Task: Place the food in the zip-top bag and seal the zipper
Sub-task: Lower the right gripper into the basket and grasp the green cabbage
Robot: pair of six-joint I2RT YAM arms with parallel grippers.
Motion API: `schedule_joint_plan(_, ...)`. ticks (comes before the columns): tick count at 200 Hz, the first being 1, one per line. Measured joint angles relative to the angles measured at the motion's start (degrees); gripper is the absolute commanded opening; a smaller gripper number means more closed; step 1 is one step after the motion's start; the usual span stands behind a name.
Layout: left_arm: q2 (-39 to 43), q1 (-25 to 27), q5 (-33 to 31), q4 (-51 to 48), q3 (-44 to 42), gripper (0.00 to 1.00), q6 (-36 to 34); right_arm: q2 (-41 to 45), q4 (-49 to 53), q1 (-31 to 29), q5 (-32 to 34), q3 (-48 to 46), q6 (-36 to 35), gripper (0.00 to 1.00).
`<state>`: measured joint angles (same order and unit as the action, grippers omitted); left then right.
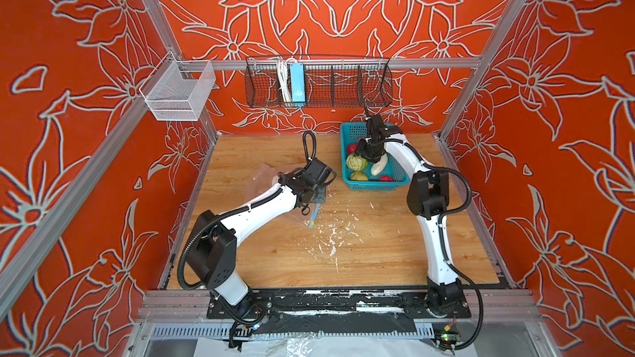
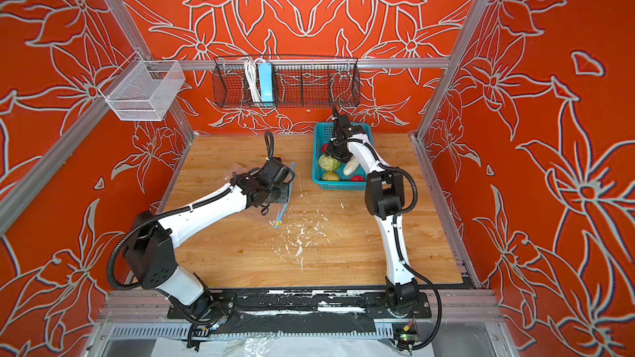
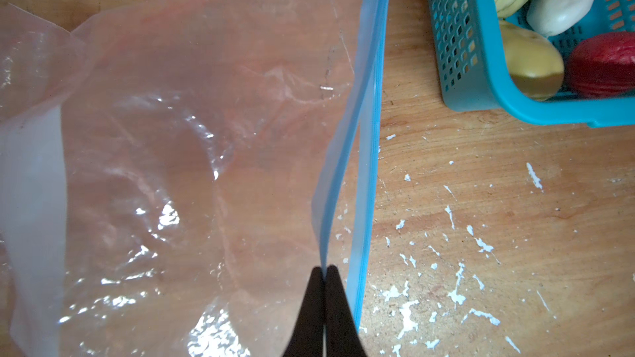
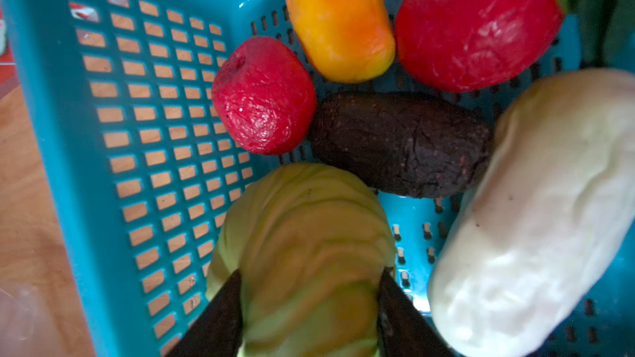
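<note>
The clear zip-top bag (image 3: 192, 132) lies on the wooden table left of centre, seen in a top view under my left arm (image 1: 264, 173). My left gripper (image 3: 324, 267) is shut on the upper lip of its light-blue zipper (image 3: 369, 132), holding that lip off the lower one. The food sits in the teal basket (image 1: 378, 185). There my right gripper (image 4: 309, 274) is shut on the green cabbage (image 4: 302, 235), one finger pressed against each side. Around it lie a white radish (image 4: 536, 235), a dark avocado (image 4: 402, 142), three red fruits, a mango (image 4: 338, 18) and a yellow-green fruit (image 3: 531, 60).
The basket stands at the back right of the table, close to the bag's mouth. White flecks (image 1: 330, 238) mark the wood in the middle. On the back wall hangs a black wire rack (image 1: 343, 91) with a light-blue power strip (image 1: 297, 82). A white mesh bin (image 1: 178, 91) hangs at the left.
</note>
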<state>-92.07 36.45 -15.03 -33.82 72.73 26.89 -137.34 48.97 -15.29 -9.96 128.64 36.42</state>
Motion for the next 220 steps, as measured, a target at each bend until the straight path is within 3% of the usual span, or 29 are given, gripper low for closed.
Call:
schedule_joint_plan(29, 0.20, -0.13, 0.09, -0.04, 0.02, 0.00, 0.17, 0.70, -1.70, 0.13, -1.14, -1.79, 0.04, 0.14)
schedule_joint_plan(46, 0.85, -0.13, -0.15, -0.17, 0.00, 0.00, 0.46, 1.40, -2.49, 0.46, -1.95, -3.02, 0.07, 0.08)
schedule_joint_plan(91, 1.73, -0.13, -1.20, -0.39, 0.02, 0.00, 1.27, 5.79, -6.88, 0.92, -3.85, -10.71, 0.09, 0.02)
schedule_joint_plan(220, 1.73, -0.13, -0.04, -0.76, 2.05, 0.00, 1.73, 28.15, -24.15, 3.85, -12.55, -34.21, 0.31, 0.00)
